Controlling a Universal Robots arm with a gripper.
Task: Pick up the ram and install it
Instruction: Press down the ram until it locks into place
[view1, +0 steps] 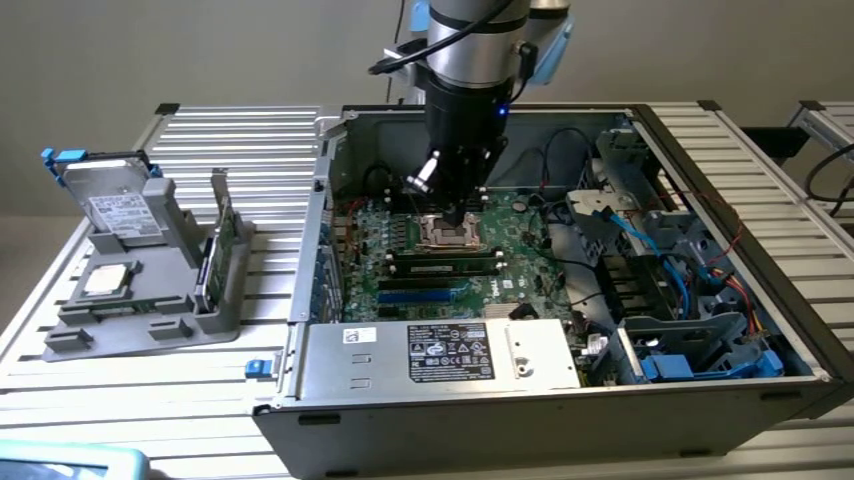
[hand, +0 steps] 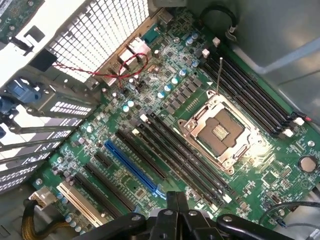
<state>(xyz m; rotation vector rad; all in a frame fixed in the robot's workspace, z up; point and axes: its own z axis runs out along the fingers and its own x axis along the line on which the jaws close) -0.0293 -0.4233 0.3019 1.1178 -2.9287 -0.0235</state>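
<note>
The ram (view1: 204, 272) appears as a thin dark-green stick standing on edge in the grey holder (view1: 134, 335) at the exterior view's left, beside a broader green card (view1: 231, 245). My gripper (view1: 458, 215) hangs inside the open computer case, just above the open CPU socket (view1: 447, 235), far from the holder. In the wrist view the gripper (hand: 177, 201) is shut, fingers pressed together with nothing between them. The motherboard's long black slots (hand: 185, 157) beside the socket (hand: 220, 131) look empty, except one that holds a green ram stick. They run in front of the socket as black slots (view1: 447, 258) in the exterior view.
The holder also carries a hard drive (view1: 114, 205) and a CPU chip (view1: 107, 280). A labelled power supply (view1: 447, 350) fills the case's front. Blue and black cables (view1: 667, 280) and drive bays crowd the case's right side. A blue slot (hand: 132, 170) lies in front of the black ones.
</note>
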